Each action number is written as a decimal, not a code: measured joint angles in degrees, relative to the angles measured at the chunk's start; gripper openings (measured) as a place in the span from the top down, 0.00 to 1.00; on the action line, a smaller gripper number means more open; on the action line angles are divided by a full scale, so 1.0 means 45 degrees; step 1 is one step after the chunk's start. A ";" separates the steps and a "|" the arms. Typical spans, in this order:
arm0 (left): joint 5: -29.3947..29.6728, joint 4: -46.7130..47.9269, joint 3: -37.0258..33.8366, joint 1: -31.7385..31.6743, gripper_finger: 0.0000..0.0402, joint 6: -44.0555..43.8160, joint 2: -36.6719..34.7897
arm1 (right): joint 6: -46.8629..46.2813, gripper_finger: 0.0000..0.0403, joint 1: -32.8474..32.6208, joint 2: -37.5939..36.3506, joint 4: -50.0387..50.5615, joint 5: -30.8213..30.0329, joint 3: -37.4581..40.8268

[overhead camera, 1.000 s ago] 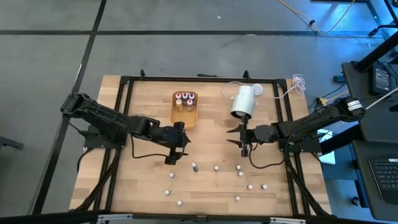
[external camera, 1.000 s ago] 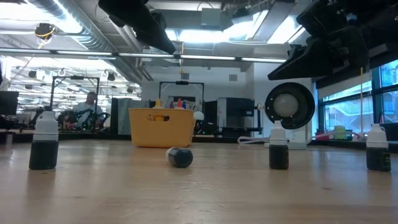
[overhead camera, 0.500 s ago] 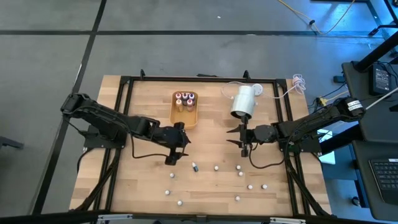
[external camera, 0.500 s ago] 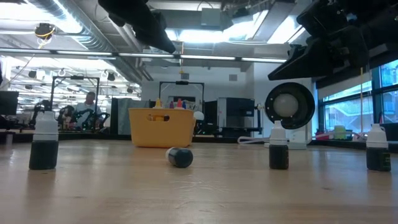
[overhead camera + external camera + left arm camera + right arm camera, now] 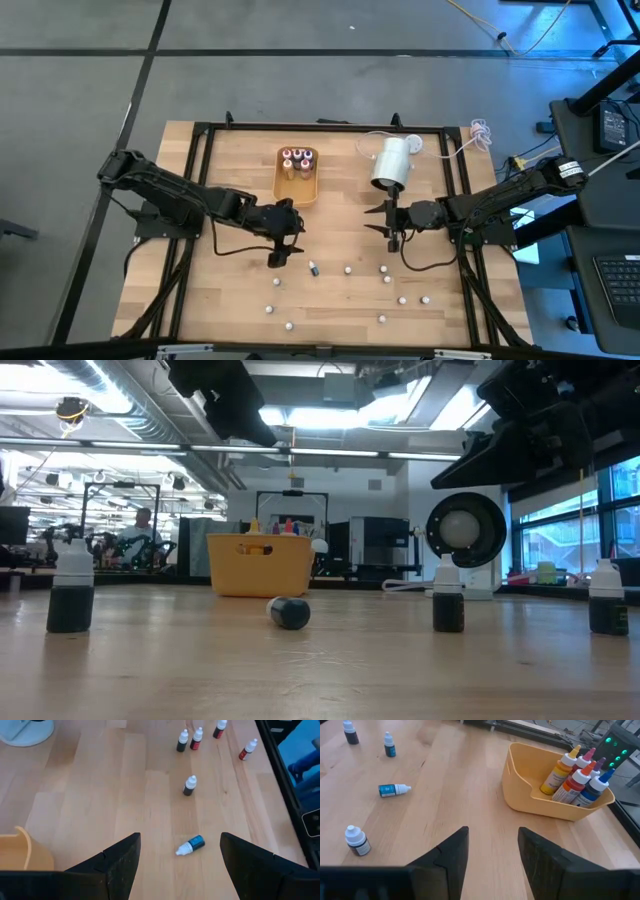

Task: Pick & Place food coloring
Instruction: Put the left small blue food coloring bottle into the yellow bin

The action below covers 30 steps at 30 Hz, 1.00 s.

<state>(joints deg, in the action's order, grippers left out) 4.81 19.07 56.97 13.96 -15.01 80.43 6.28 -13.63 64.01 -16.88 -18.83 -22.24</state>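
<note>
- Bottles (image 5: 348, 269) scattered upright over the near half of the table (image 5: 340, 220), most as white-capped dots; one blue bottle (image 5: 191, 845) lying on its side, just ahead of the left gripper (image 5: 281, 247)
- Larger bottles standing in the tray (image 5: 540, 802), packed at one end
- Likely light, hard plastic, smooth and round: prone to roll or tip at a nudge, hardly fragile
- Best taken across the body below the cap; for the fallen one, across its width, square to its long axis
- Left gripper low over the table, pointing down toward the blue bottle, fingers (image 5: 120, 862) partly open and empty
- Right gripper (image 5: 392, 228) hovering mid-table beside the white cylinder (image 5: 391, 163), fingers (image 5: 452, 852) partly open, holding nothing, aimed toward the tray
</note>
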 joint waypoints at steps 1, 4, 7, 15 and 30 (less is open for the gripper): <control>0.0003 0.0002 0.0000 0.0000 0.34 -0.0057 -0.0002 | 0.0004 0.57 0.0000 0.0000 0.0000 0.0000 0.0000; 0.0003 0.0010 0.0000 -0.0019 0.34 -0.0072 0.0002 | 0.0000 0.57 0.0000 0.0000 0.0000 0.0000 0.0000; 0.0003 0.0103 -0.0001 -0.0015 0.34 -0.0060 -0.0002 | 0.0005 0.57 0.0000 0.0000 0.0000 0.0000 0.0000; -0.1130 0.0589 -0.0192 0.0494 0.34 0.1518 0.0003 | 0.0000 0.57 -0.0004 0.0000 0.0000 0.0000 0.0000; -0.0193 0.1715 -0.0291 0.2098 0.34 0.1040 0.0778 | 0.0000 0.57 -0.0002 0.0000 0.0000 0.0000 -0.0005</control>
<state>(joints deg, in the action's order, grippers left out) 3.94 26.79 55.66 23.40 -10.33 83.93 6.28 -13.64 64.01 -16.88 -18.83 -22.26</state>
